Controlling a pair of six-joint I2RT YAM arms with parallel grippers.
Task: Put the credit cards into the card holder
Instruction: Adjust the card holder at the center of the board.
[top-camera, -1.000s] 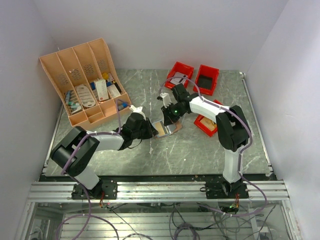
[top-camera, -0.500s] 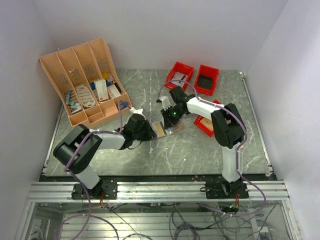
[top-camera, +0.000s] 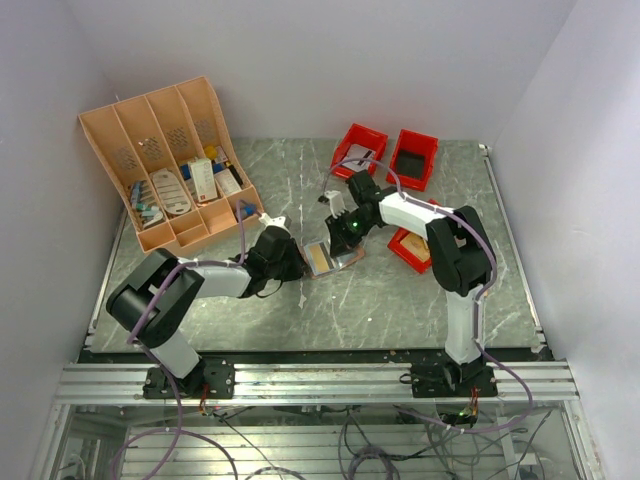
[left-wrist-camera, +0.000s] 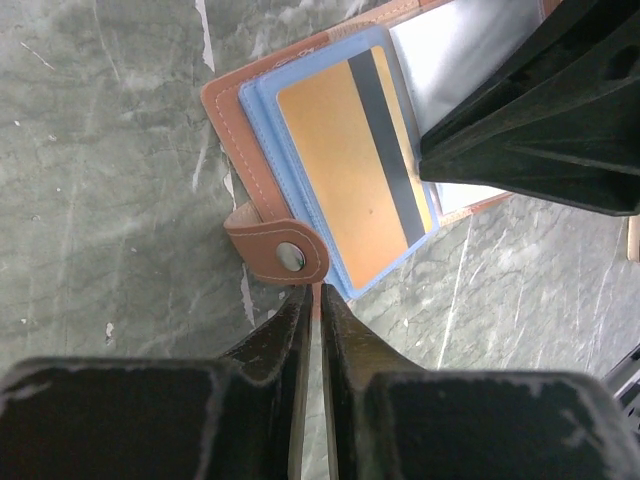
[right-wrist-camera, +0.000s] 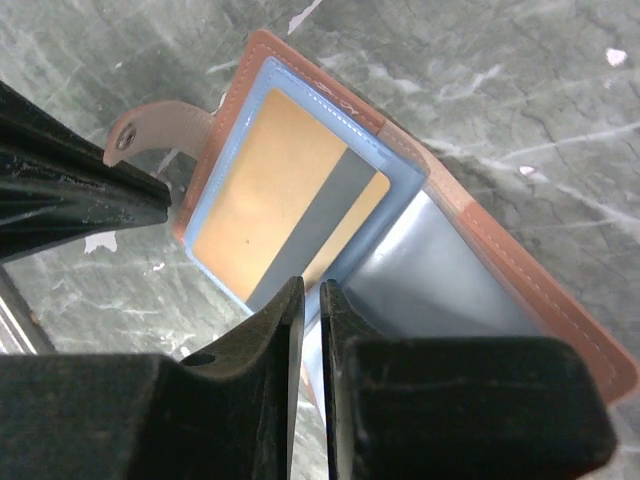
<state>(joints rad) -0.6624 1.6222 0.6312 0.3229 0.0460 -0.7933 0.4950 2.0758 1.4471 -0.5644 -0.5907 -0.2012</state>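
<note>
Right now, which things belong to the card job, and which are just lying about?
Part of the job: card holder, orange card, left gripper, right gripper.
Lying about: slotted rack with small items in it, red bins.

The card holder (left-wrist-camera: 225, 120) looks like smooth tan leather with pale stitching along its edge and a snap (left-wrist-camera: 290, 256) of bright polished metal. Inside it, soft blue plastic sleeves (left-wrist-camera: 258, 110) carry 1 smooth orange plastic card (left-wrist-camera: 345, 170) beside a glossy clear pocket (right-wrist-camera: 440, 270). The worktop (left-wrist-camera: 110, 150) has a grey-green stone look with pale veins and a dull sheen, while the left pincer (left-wrist-camera: 311, 300) and right pincer (right-wrist-camera: 312, 300) are matt black plastic, faintly grainy.
</note>
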